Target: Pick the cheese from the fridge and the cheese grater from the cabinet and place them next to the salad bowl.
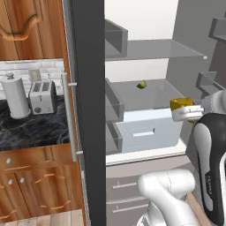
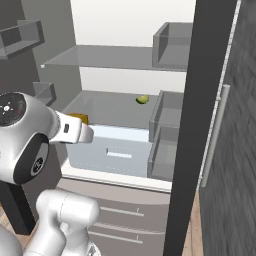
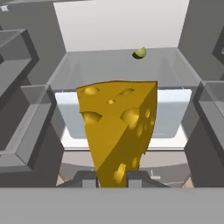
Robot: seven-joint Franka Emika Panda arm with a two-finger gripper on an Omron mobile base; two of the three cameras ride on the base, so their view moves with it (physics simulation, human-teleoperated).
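End effector (image 3: 111, 177) clamped on cheese (image 3: 118, 127); green fruit (image 3: 139, 53) behind, on fridge (image 1: 88, 110) shelf.

A silver toaster (image 1: 42, 97) is sitting on the black marble counter (image 1: 31, 128), a paper-towel roll (image 1: 14, 96) standing just beside it, white tiles behind.

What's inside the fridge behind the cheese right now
Behind the cheese held in the tool, the fridge shows a small green fruit on a shelf above a pale drawer. The cheese covers the drawer's middle in the hand view.
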